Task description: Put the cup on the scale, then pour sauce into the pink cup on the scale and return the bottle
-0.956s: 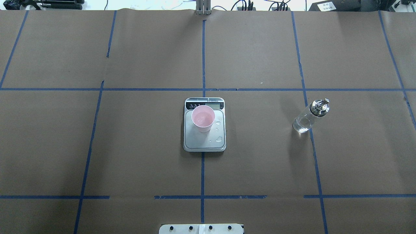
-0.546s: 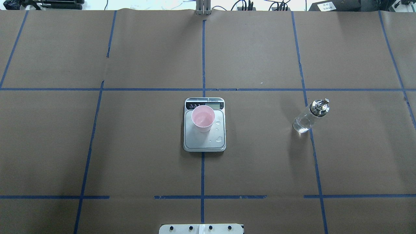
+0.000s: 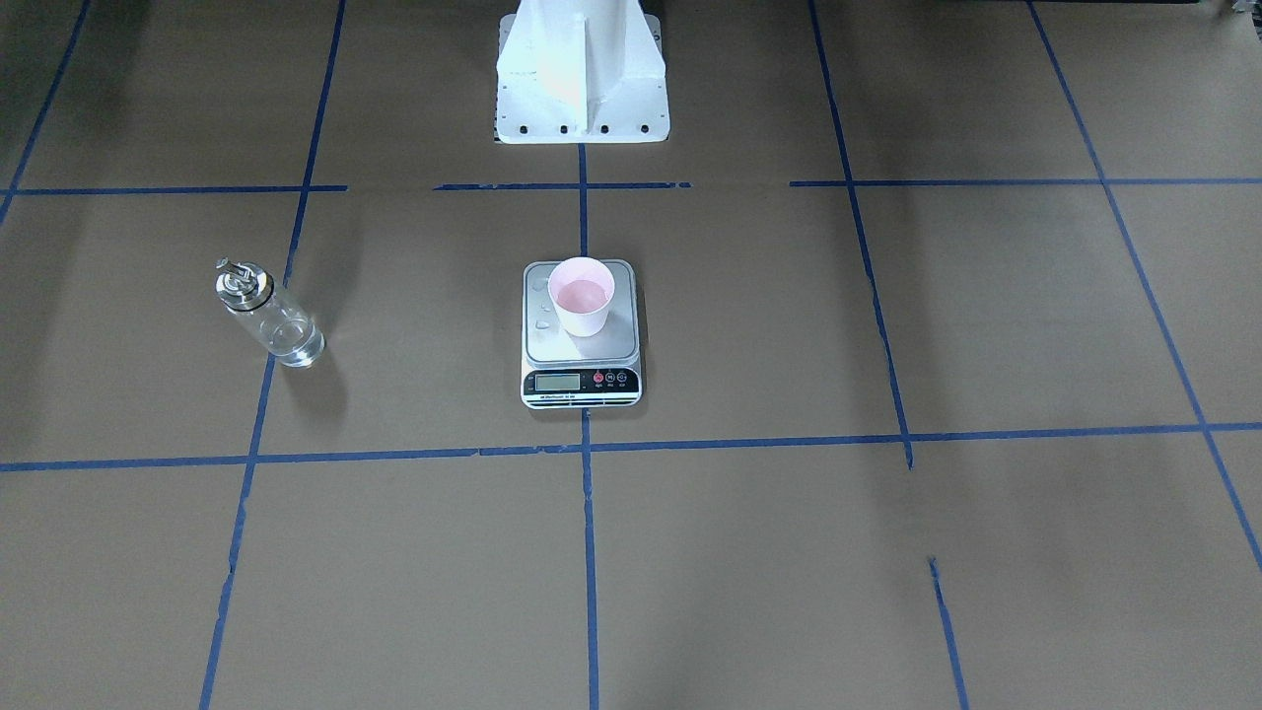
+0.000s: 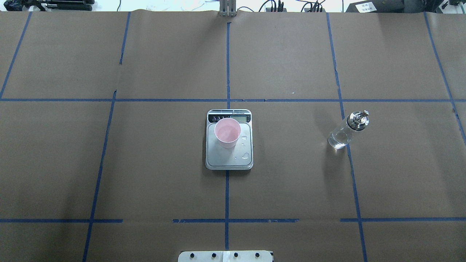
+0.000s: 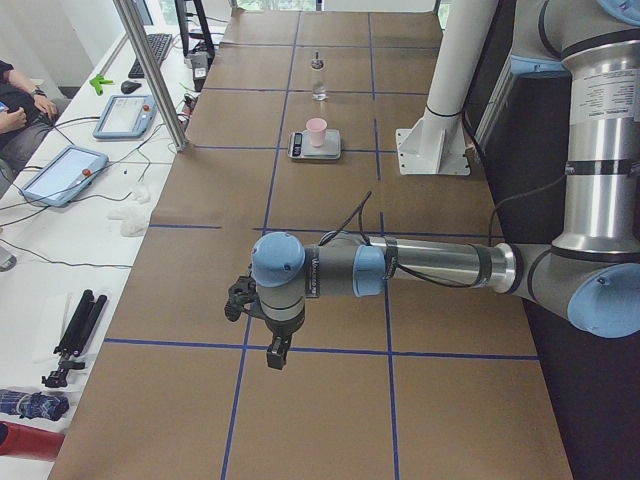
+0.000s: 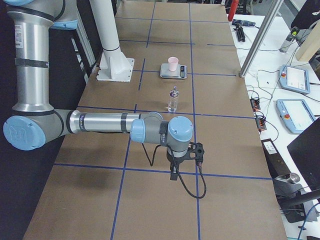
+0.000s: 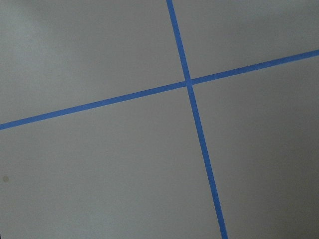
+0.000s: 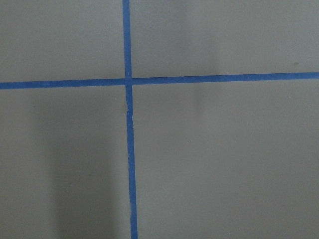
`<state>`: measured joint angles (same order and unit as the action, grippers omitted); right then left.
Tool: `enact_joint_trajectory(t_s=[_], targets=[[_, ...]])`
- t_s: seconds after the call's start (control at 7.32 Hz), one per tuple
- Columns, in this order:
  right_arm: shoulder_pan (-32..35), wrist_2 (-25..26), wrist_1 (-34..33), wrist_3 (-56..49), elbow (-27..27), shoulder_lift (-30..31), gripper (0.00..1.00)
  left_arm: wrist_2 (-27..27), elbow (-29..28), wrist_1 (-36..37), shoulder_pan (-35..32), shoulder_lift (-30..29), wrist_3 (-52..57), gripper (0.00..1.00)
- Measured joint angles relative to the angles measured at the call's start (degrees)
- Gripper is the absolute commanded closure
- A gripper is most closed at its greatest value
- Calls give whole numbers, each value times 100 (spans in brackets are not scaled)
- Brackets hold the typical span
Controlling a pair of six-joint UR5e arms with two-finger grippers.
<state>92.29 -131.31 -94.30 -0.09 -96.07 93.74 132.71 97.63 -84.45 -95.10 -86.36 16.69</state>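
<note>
Zero shift of cup (image 4: pixel 227 133) or bottle (image 4: pixel 346 131)

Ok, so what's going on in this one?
Nothing is being handled right now. The pink cup stands on the scale with some clear liquid in it, and a few droplets lie on the platform beside it. The bottle stands upright on the table on the robot's right, ungripped. The left gripper and right gripper hang near opposite table ends; open or shut cannot be told.
</note>
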Motion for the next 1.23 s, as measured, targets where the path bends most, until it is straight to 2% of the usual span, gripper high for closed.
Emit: enact_joint_trajectory(t_s=[1.23], targets=[[-124,6,8,13,5,4,0,-61,-32,-7,0,48,25,0]])
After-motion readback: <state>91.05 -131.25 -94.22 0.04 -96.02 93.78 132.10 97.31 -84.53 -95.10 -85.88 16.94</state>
